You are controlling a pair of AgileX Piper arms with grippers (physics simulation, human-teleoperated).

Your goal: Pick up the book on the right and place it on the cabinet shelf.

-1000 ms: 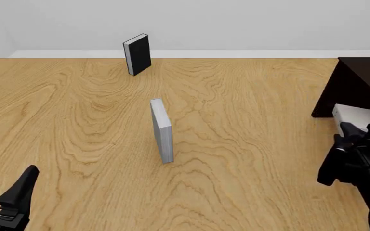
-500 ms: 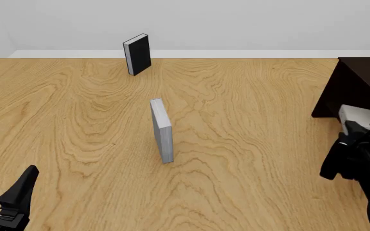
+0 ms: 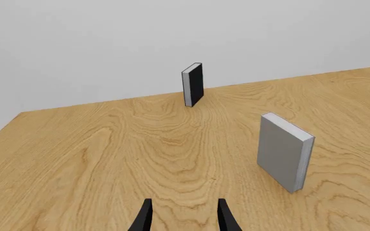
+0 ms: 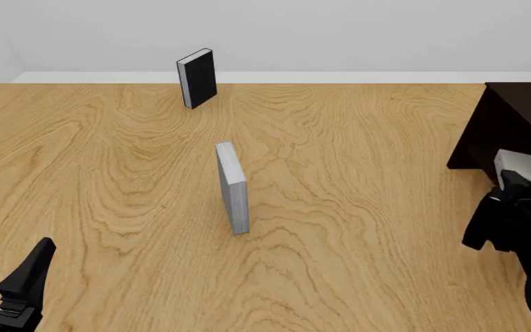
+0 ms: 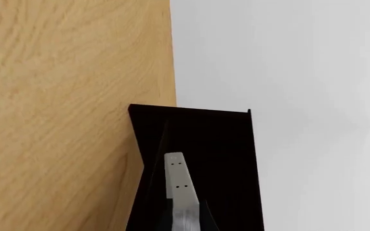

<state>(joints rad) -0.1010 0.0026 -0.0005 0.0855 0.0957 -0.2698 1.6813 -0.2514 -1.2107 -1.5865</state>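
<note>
The book (image 4: 522, 163) is a light-grey hardback at the table's right edge, just in front of the dark cabinet (image 4: 516, 114). My right gripper (image 4: 527, 180) is shut on the book and holds it off the table. In the right wrist view the book (image 5: 178, 182) shows edge-on as a pale strip pointing into the cabinet shelf (image 5: 220, 144); the fingers are hard to tell from the dark wood. My left gripper (image 4: 5, 266) stands open and empty at the near left, its fingertips (image 3: 148, 217) showing in the left wrist view.
A thin grey book (image 4: 232, 187) stands upright mid-table, also the grey book (image 3: 285, 151) in the left wrist view. A black-covered book (image 4: 197, 77) stands at the far edge near the wall, the same black book (image 3: 192, 84). The cabinet runs off the right side.
My right gripper has carried the book a little to the right, closer to the cabinet. The left arm and both standing books have not moved.
</note>
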